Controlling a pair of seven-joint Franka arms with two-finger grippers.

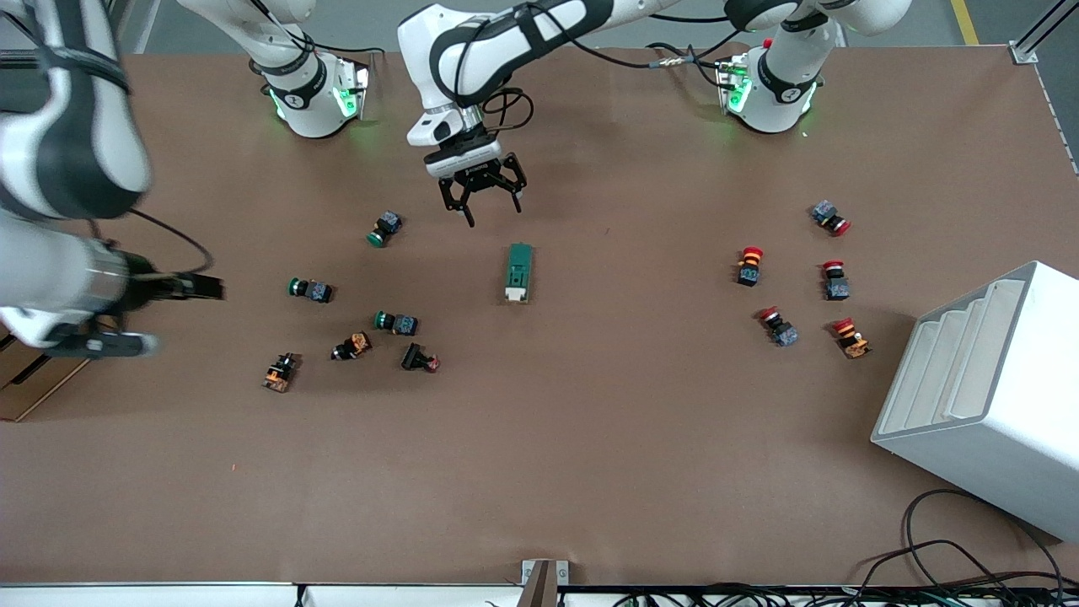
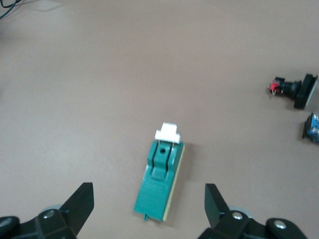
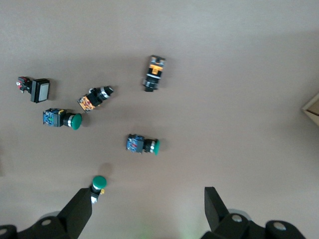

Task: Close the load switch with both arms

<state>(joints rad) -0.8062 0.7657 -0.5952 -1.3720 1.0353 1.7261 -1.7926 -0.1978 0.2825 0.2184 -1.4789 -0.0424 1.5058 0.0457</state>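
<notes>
The load switch (image 1: 518, 272), a dark green oblong block with a white lever piece at the end nearer the front camera, lies flat at the middle of the table. My left gripper (image 1: 491, 211) is open and empty, up in the air just off the switch's green end. In the left wrist view the switch (image 2: 160, 177) lies between the spread black fingers (image 2: 79, 204), its white lever (image 2: 167, 132) pointing away from the left gripper (image 2: 149, 199). My right gripper (image 1: 202, 288) is over the table toward the right arm's end. In the right wrist view the right gripper (image 3: 147, 211) is open and empty.
Several green-capped and orange-black buttons (image 1: 396, 323) lie scattered toward the right arm's end, and also show in the right wrist view (image 3: 142, 144). Several red-capped buttons (image 1: 749, 265) lie toward the left arm's end. A white stepped box (image 1: 978, 396) stands there too. Cables (image 1: 944, 556) lie at the table's near edge.
</notes>
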